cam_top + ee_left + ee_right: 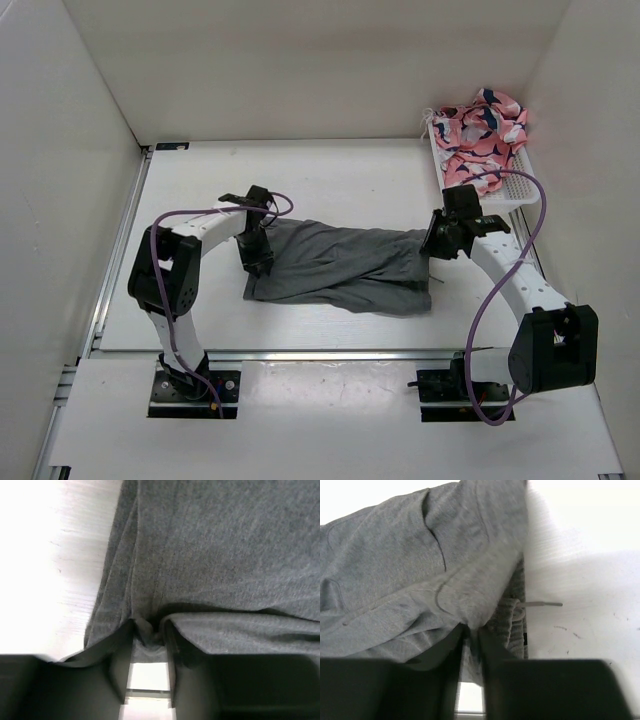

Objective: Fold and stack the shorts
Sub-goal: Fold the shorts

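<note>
Touching one shorts (pixel 340 265) (grey): left gripper (pixel 258 262), right gripper (pixel 437 245).

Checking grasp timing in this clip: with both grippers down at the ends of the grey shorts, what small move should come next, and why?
Probably close the left gripper fully on the shorts before any lift: its wrist view shows a ridge of cloth between fingers that stand apart. The right gripper sits at the waistband end; its grip is unclear.

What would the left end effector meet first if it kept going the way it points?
The shorts: cloth is already bunched between the left end effector tips. Right behind the cloth lies, probably, the table.
</note>
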Controlling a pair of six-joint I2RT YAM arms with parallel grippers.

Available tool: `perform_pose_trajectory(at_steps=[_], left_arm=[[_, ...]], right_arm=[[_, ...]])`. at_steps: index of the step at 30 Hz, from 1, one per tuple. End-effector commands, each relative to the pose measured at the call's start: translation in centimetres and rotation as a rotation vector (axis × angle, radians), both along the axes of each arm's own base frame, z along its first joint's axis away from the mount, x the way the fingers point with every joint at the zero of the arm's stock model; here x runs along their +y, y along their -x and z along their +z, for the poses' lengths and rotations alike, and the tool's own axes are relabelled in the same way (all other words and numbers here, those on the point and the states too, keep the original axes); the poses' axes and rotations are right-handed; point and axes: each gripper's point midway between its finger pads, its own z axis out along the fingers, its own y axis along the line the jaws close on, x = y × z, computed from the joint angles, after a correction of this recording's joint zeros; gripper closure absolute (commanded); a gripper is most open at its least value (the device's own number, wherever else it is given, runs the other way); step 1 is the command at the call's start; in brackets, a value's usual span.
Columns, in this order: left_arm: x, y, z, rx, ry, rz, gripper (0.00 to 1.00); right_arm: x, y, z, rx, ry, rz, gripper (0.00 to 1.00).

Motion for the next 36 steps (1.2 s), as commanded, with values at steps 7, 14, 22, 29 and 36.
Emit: perform_pose_trajectory(at_steps=[7, 14, 22, 29, 36], left_arm=[[0.1, -1.1, 1.9, -0.072, 0.004, 0.006, 0.89], [0.4, -1.4, 2.7, -0.099, -0.008, 0.019, 0.89], [-0.3, -2.1, 3.2, -0.112, 0.017, 0.016, 0.89], [-0.3, -2.4, 3.5, -0.120, 0.019, 0.007, 0.89], [-0.2, -2.4, 3.4, -0.124, 0.009, 0.000, 0.89]], right_arm=[[-1.1, 0.9, 3.6, 0.008, 0.036, -0.097, 0.44], [3.9, 1.0, 5.8, 0.091, -0.288, -0.180, 0.46], [5.7, -0.8, 2.5, 0.239, -0.497, -0.378, 0.29], [2.7, -1.8, -1.0, 0.281, -0.481, -0.513, 0.25], [2.7, -1.0, -4.5, 0.380, -0.475, -0.536, 0.30]])
